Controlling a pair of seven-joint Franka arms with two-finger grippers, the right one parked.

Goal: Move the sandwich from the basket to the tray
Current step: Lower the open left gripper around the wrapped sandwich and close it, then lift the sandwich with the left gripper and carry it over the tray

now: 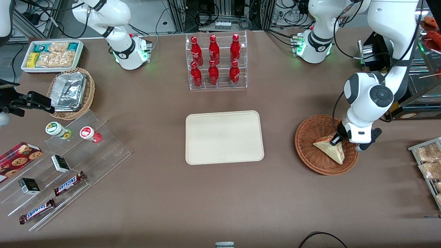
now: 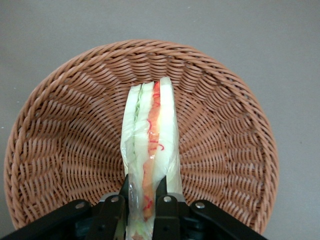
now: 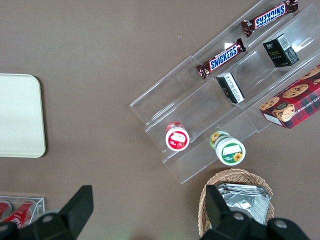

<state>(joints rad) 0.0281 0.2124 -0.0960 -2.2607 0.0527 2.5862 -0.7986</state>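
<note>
The sandwich [image 1: 327, 148] lies in the reddish-brown wicker basket [image 1: 310, 137], toward the working arm's end of the table. My left gripper [image 1: 336, 140] reaches down into the basket and is shut on the sandwich. In the left wrist view the wrapped sandwich [image 2: 150, 130] stands on edge, its red-orange filling showing. Two black fingers [image 2: 161, 187] press it from both sides at the gripper [image 2: 142, 192], with the basket's weave [image 2: 60, 140] all round. The cream tray [image 1: 224, 137] lies flat at the table's middle, and its corner [image 3: 20, 115] shows in the right wrist view.
A clear rack of red bottles [image 1: 217, 62] stands farther from the front camera than the tray. Toward the parked arm's end are a foil-lined basket [image 1: 70, 91], a white snack bin [image 1: 51, 55] and an acrylic stand with snacks [image 1: 65, 162]. A rack of packaged snacks [image 1: 429, 165] lies beside the basket.
</note>
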